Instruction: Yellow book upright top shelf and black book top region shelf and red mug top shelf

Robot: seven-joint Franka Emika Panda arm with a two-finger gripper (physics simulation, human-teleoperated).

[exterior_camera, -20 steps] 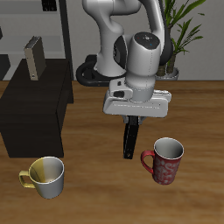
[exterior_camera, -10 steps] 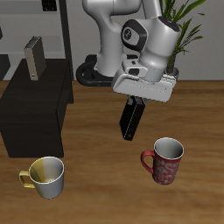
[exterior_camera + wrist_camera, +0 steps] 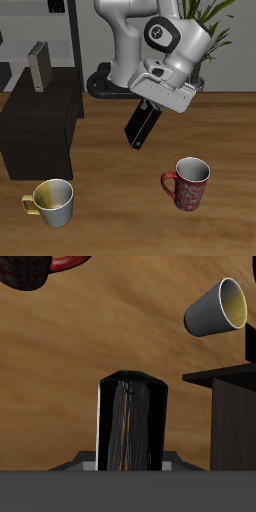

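— What did the gripper [image 3: 153, 103] have hold of?

— The black book [image 3: 140, 125]. Its fingers were closed on the book's upper end, and the book hung tilted in the air above the counter [image 3: 110, 200], clear of everything.

— And the wrist view?

— It showed the black book [image 3: 130, 422] reaching out from between the fingers, over the wood.

— Where were the other things?

— The yellow book [image 3: 39, 66] stood upright on the shelf [image 3: 40, 135], toward its back. The red mug [image 3: 187, 183] stood on the counter, nearer the front edge, well apart from the shelf. A white-and-yellow mug [image 3: 51, 201] stood just in front of the shelf.
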